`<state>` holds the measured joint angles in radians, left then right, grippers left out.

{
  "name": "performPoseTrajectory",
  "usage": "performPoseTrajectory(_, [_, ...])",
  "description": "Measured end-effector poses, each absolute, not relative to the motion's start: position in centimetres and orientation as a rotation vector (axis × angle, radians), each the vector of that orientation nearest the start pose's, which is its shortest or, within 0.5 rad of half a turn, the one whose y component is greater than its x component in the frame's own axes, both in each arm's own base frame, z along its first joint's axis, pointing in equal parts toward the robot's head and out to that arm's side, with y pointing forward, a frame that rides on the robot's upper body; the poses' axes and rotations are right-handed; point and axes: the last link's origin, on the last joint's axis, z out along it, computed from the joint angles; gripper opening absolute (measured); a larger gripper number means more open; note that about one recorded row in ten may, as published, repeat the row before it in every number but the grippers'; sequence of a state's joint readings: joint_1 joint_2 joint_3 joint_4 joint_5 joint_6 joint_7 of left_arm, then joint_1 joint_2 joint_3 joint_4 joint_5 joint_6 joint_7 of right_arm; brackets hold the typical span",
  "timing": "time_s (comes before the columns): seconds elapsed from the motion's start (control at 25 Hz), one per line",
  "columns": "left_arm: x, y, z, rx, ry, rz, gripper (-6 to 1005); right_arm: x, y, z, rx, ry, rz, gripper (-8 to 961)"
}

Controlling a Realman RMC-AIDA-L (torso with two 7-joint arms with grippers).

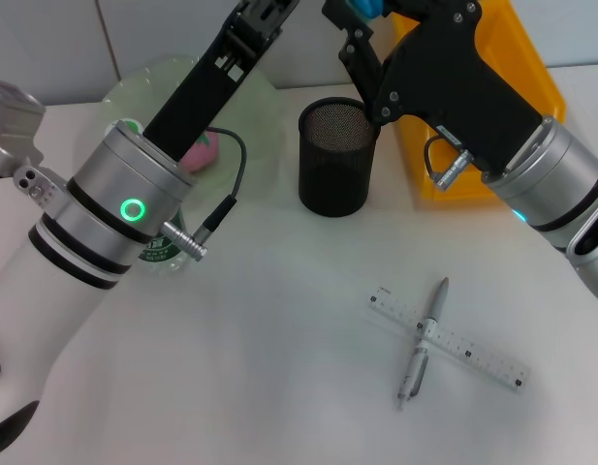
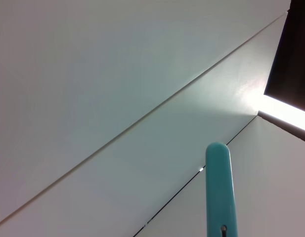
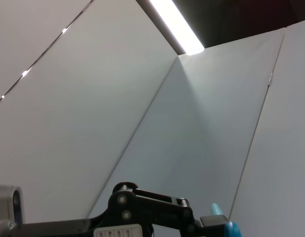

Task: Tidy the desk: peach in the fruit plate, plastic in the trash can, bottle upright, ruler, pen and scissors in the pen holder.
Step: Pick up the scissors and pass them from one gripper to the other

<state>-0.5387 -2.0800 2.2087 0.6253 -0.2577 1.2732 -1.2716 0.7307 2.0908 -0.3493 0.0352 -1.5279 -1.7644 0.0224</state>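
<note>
Scissors work seems to be the step in hand, as we judge it: both our arms are raised high over the far side of the desk, and a teal handle point(image 2: 218, 187) stands up in the left wrist view, with a blue tip point(image 1: 366, 8) showing at the top edge of the head view near our right gripper point(image 1: 361, 44). We take that blue piece to be the scissors, though we cannot see enough to be sure, nor which arm holds them. Whether our right jaws are spread or pinching we cannot tell. Our left gripper runs out of the head view at the top, so its jaws are not seen at all.

Just below our right gripper stands the pen holder point(image 1: 336, 155), upright and black, its mouth open to us. Beside it on the right sits the yellow trash can point(image 1: 473, 184). Under our left arm the peach point(image 1: 202, 150) already lies in the fruit plate point(image 1: 269, 97), with a green-labelled bottle point(image 1: 161, 252) half hidden by that arm. Well below both grippers, the pen point(image 1: 423, 341) lies crossed over the ruler point(image 1: 452, 339) on the desk.

Next we would need the blue piece brought over the holder's mouth, lowered and released; the pen and ruler still wait.
</note>
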Motion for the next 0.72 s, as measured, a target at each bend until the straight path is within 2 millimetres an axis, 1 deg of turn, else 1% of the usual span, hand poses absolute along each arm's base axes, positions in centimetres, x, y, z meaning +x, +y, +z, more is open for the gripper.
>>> performPoseTrajectory(0.4, [-11.75,33.37,-5.41,-2.037,-1.155,-1.997,269,17.55,33.59,-1.76,-1.845,-0.406,1.218,113])
performPoseTrajectory(0.72, [-11.41,33.21,-5.37,-2.057,-1.094,-1.995,270,17.57,33.29,-1.73,-1.843,-0.413,1.232,86])
